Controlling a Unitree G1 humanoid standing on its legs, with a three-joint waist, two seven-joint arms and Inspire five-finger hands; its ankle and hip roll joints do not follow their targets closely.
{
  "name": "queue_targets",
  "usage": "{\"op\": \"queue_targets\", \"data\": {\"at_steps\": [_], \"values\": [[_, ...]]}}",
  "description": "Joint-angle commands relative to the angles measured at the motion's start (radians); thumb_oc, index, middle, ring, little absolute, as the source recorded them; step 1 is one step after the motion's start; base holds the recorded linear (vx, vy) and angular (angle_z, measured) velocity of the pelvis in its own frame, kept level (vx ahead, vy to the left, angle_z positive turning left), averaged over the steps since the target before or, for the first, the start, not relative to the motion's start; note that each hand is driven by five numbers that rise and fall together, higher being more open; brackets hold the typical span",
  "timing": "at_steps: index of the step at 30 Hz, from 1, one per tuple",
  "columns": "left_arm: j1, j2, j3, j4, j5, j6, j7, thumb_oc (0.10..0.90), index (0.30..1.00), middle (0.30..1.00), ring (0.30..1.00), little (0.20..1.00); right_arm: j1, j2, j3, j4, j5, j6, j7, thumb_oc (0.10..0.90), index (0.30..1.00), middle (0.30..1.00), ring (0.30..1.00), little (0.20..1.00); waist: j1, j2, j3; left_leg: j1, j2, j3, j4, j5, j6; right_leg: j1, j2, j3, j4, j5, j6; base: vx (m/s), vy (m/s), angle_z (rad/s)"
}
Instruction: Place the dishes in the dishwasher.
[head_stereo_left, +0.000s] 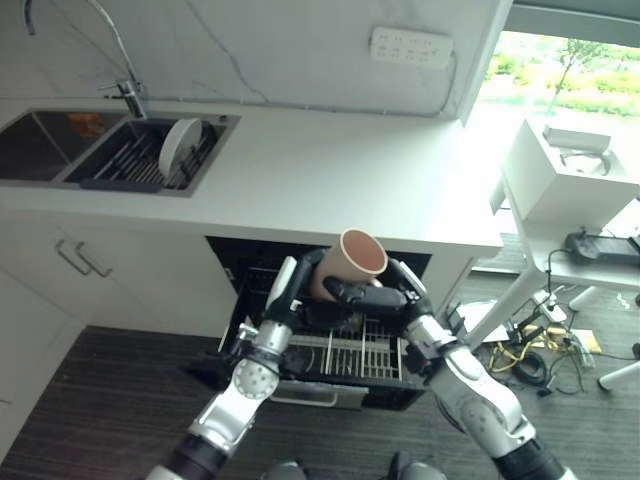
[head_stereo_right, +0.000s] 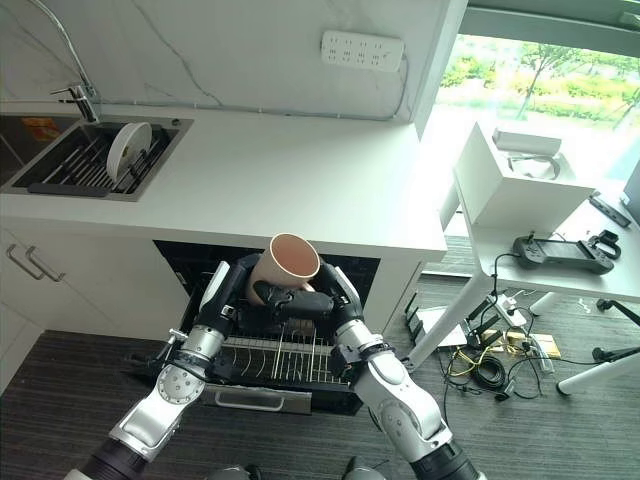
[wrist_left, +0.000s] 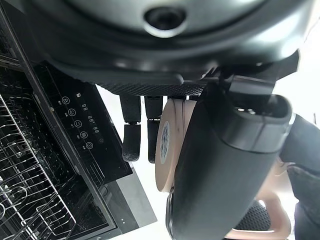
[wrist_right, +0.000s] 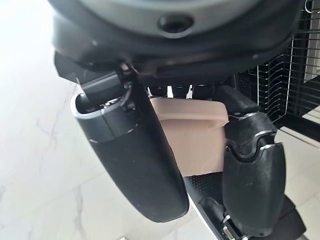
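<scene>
Over on my far left there's a sink (head_stereo_left: 40, 145) with a rack (head_stereo_left: 150, 160) in it, and one white plate (head_stereo_left: 180, 145) standing on edge in that rack. The white countertop (head_stereo_left: 330, 170) runs right from there. Below it the dishwasher (head_stereo_right: 270, 330) is open with its wire rack (head_stereo_left: 345, 355) pulled out. My left hand (head_stereo_left: 290, 290) sits against the left side of the tan cup (head_stereo_left: 345, 262), fingers closed, gripping it. My right hand (head_stereo_left: 365, 297) has fingers and thumb still open around the cup, which is tilted with its mouth up, held above the dishwasher rack. Farther right there's a white side table (head_stereo_right: 540, 230) with a black controller (head_stereo_right: 560, 252) on it.
</scene>
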Motion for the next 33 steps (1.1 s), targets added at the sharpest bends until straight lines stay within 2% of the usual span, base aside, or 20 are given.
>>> {"op": "queue_targets", "data": {"at_steps": [1, 8, 9, 10, 11, 13, 18, 19, 20, 26, 33], "values": [[-0.142, -0.011, -0.091, -0.085, -0.007, -0.11, -0.007, 0.4, 0.3, 0.3, 0.3, 0.3, -0.16, 0.092, 0.034, -0.041, 0.062, -0.1, 0.061, 0.8, 0.9, 0.9, 0.9, 0.9, 0.017, -0.012, -0.067, 0.072, 0.046, -0.039, -0.078, -0.018, -0.063, 0.064, -0.072, 0.013, 0.034, -0.083, 0.111, -0.03, 0.006, 0.01], [-0.149, -0.015, -0.108, -0.083, -0.016, -0.109, -0.015, 0.4, 0.3, 0.3, 0.3, 0.3, -0.167, 0.11, 0.064, -0.021, 0.092, -0.129, 0.065, 0.8, 0.9, 0.9, 0.9, 0.9, 0.027, -0.011, -0.067, 0.067, 0.048, -0.042, -0.078, -0.013, -0.066, 0.069, -0.076, -0.001, 0.034, -0.084, 0.11, -0.02, 0.003, 0.01], [-0.15, -0.015, -0.111, -0.083, -0.016, -0.107, -0.015, 0.4, 0.3, 0.3, 0.3, 0.3, -0.17, 0.111, 0.065, -0.021, 0.097, -0.132, 0.06, 0.685, 0.728, 0.728, 0.728, 0.728, 0.027, -0.011, -0.067, 0.067, 0.048, -0.042, -0.078, -0.013, -0.066, 0.069, -0.076, -0.002, 0.034, -0.084, 0.11, 0.0, 0.0, 0.0], [-0.151, -0.016, -0.118, -0.083, -0.015, -0.106, -0.012, 0.4, 0.3, 0.3, 0.3, 0.3, -0.174, 0.115, 0.067, -0.021, 0.101, -0.144, 0.049, 0.508, 0.462, 0.462, 0.462, 0.462, 0.028, -0.01, -0.066, 0.066, 0.048, -0.043, -0.078, -0.012, -0.066, 0.069, -0.076, -0.003, 0.034, -0.084, 0.109, -0.04, 0.006, 0.01], [-0.152, -0.016, -0.12, -0.08, -0.015, -0.11, -0.012, 0.4, 0.3, 0.3, 0.3, 0.3, -0.181, 0.12, 0.066, -0.015, 0.099, -0.154, 0.042, 0.4, 0.3, 0.3, 0.3, 0.3, 0.029, -0.009, -0.065, 0.065, 0.048, -0.042, -0.078, -0.01, -0.066, 0.069, -0.077, -0.005, 0.034, -0.084, 0.109, -0.04, 0.006, 0.04], [-0.153, -0.015, -0.123, -0.078, -0.017, -0.113, -0.01, 0.4, 0.3, 0.3, 0.3, 0.3, -0.177, 0.123, 0.064, -0.02, 0.092, -0.167, 0.031, 0.4, 0.3, 0.3, 0.3, 0.3, 0.029, -0.008, -0.065, 0.064, 0.048, -0.043, -0.078, -0.011, -0.067, 0.07, -0.078, -0.007, 0.034, -0.085, 0.11, -0.04, 0.008, 0.11], [-0.144, -0.015, -0.123, -0.083, -0.078, -0.074, -0.038, 0.4, 0.3, 0.3, 0.3, 0.3, -0.163, 0.114, 0.051, -0.03, 0.057, -0.219, -0.017, 0.4, 0.3, 0.3, 0.3, 0.3, 0.025, -0.001, -0.061, 0.063, 0.054, -0.037, -0.078, -0.004, -0.069, 0.07, -0.075, -0.008, 0.034, -0.085, 0.108, -0.02, 0.01, 0.04], [-0.138, -0.017, -0.12, -0.079, -0.089, -0.066, -0.045, 0.568, 0.552, 0.552, 0.552, 0.552, -0.161, 0.112, 0.037, -0.028, 0.041, -0.233, -0.028, 0.4, 0.3, 0.3, 0.3, 0.3, 0.025, 0.0, -0.061, 0.064, 0.056, -0.035, -0.078, -0.004, -0.068, 0.072, -0.075, -0.01, 0.034, -0.086, 0.107, 0.0, 0.0, 0.0], [-0.124, -0.013, -0.112, -0.071, -0.106, -0.046, -0.05, 0.8, 0.9, 0.9, 0.9, 0.9, -0.156, 0.101, 0.012, -0.031, 0.012, -0.252, -0.039, 0.4, 0.3, 0.3, 0.3, 0.3, 0.024, 0.002, -0.061, 0.065, 0.057, -0.035, -0.078, -0.003, -0.069, 0.073, -0.073, -0.01, 0.034, -0.087, 0.106, 0.0, 0.0, 0.0], [-0.01, 0.014, 0.02, -0.046, -0.163, -0.085, 0.025, 0.8, 0.9, 0.9, 0.9, 0.9, -0.099, 0.055, -0.111, -0.062, -0.022, -0.306, -0.068, 0.4, 0.3, 0.3, 0.3, 0.3, 0.033, 0.011, -0.052, 0.067, 0.056, -0.039, -0.078, -0.002, -0.07, 0.076, -0.073, -0.012, 0.034, -0.088, 0.099, 0.02, 0.014, 0.01], [0.076, 0.005, 0.195, -0.003, -0.243, -0.107, 0.079, 0.8, 0.9, 0.9, 0.9, 0.9, -0.053, 0.039, -0.221, -0.055, -0.015, -0.353, -0.072, 0.4, 0.3, 0.3, 0.3, 0.3, 0.05, 0.013, -0.05, 0.065, 0.048, -0.053, -0.078, -0.005, -0.07, 0.081, -0.082, -0.022, 0.034, -0.089, 0.096, 0.01, 0.005, 0.03]]}}
